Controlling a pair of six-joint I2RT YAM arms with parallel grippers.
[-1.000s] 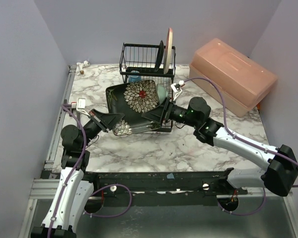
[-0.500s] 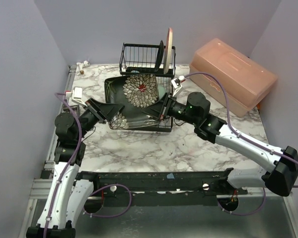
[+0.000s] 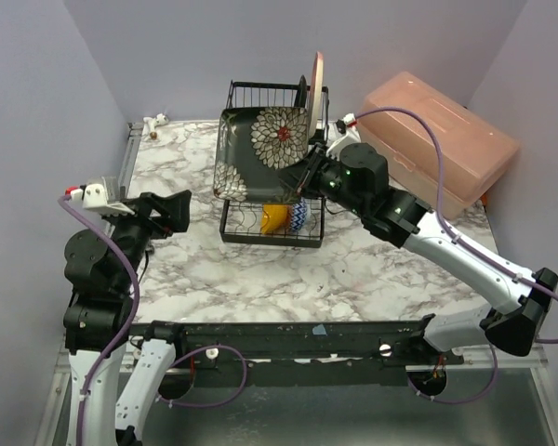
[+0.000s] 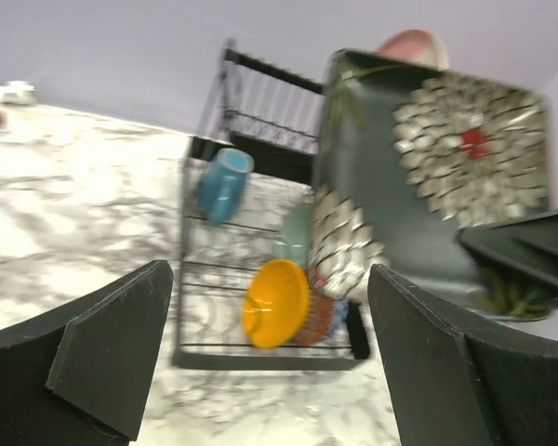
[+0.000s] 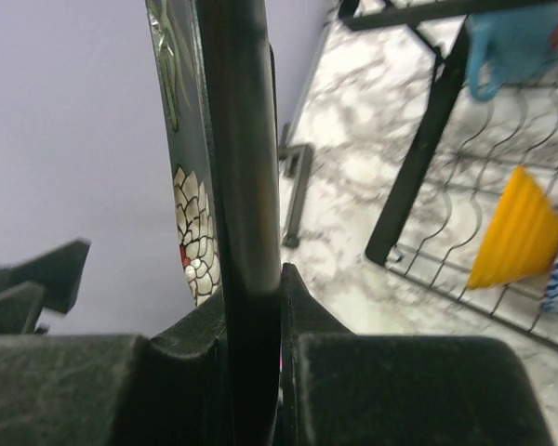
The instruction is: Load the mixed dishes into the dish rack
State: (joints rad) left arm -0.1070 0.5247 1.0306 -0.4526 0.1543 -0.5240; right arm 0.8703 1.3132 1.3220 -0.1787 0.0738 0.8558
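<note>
My right gripper (image 3: 302,181) is shut on the lower right edge of the black square patterned plate (image 3: 265,153), which it holds upright above the dish rack (image 3: 260,239). The right wrist view shows the plate (image 5: 237,139) edge-on, pinched between the jaws of the right gripper (image 5: 251,307). My left gripper (image 3: 172,212) hangs open to the left of the rack, apart from the plate (image 4: 428,177). In the rack lie an orange bowl (image 4: 274,302), a mint-green bowl (image 4: 298,232) and a blue-handled mug (image 4: 221,184). A beige-pink plate (image 3: 314,79) and a black round plate (image 3: 302,93) stand in the rear section.
A big pink plastic box (image 3: 437,139) sits at the back right, close behind my right arm. Purple walls close in the marble table (image 3: 353,269) on three sides. A small white fitting (image 3: 153,121) lies at the back left corner.
My left gripper let go of the square plate, opened wide and drew back to the left. The right gripper swung the plate from lying tilted to upright, higher and toward the back of the rack.
</note>
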